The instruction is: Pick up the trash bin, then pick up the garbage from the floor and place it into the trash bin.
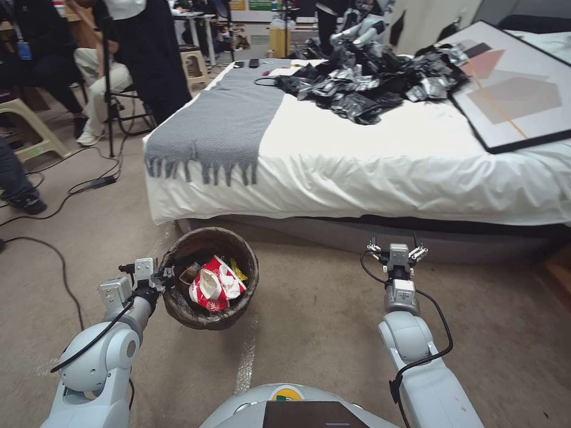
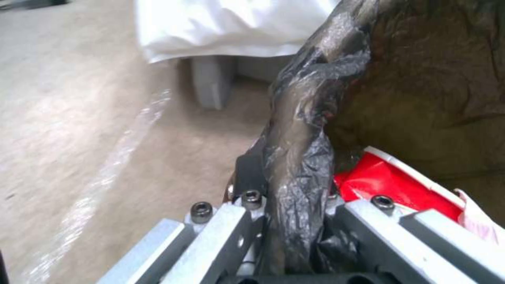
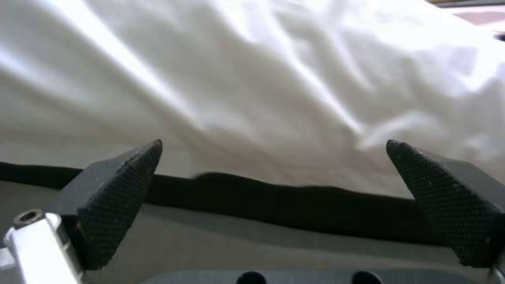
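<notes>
Left hand [image 1: 162, 278] clamps the rim of the trash bin [image 1: 178, 306], held above the floor [image 1: 309, 321] with garbage [image 1: 215, 284] inside (bin pickup apparently done). Right hand [image 1: 397, 246] hangs open and empty near the bed [image 1: 369, 178]; the next move calls for locating floor litter.

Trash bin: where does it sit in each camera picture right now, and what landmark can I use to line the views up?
Head view: the trash bin is low and left of centre, the left gripper clamped on its rim.
Left wrist view: the bin's bag-covered rim runs up from between the fingers, with red garbage inside.
Right wrist view: not in it; the open right gripper faces the bed.
Shared landmark: the white bed sheet.
</notes>
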### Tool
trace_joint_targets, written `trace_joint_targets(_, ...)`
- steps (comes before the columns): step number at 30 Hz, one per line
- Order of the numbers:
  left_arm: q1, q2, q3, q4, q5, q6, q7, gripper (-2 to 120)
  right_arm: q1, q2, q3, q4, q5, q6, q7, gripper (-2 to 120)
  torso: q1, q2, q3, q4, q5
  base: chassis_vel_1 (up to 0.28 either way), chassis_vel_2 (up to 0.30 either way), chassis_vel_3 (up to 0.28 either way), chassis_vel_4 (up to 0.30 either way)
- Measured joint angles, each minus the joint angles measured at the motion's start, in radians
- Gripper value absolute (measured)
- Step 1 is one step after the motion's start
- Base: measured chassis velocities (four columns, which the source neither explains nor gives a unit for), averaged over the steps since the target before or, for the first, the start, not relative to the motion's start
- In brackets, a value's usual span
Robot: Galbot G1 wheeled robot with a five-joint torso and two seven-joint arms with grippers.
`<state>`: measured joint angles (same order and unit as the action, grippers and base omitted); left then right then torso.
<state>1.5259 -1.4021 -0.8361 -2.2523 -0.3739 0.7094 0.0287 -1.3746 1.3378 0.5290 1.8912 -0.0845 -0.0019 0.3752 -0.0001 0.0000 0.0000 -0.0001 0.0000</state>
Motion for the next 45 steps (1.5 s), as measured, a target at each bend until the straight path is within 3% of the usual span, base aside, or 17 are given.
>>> trace_joint_targets(45,-0.007,0.002,0.001,0.023,0.005,-0.007,0.005,0,0.005,0.015,-0.032,-0.038,-0.040,0.013,0.003,100,0.000,0.000,0.000,0.0000,0.0000,0.103,0.106,0.104,0.103)
